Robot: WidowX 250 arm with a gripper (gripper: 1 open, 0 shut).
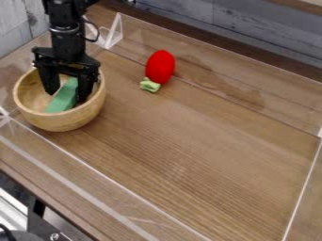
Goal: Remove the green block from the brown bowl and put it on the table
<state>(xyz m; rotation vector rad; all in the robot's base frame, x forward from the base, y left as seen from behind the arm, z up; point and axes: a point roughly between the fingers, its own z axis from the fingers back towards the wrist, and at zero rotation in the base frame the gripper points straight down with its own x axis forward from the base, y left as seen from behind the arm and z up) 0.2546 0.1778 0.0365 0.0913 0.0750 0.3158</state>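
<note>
While the gripper (67, 83) sat over the bowl (58, 120), wide open and holding nothing, the green block (60, 97) ran lengthwise between its fingers.
</note>
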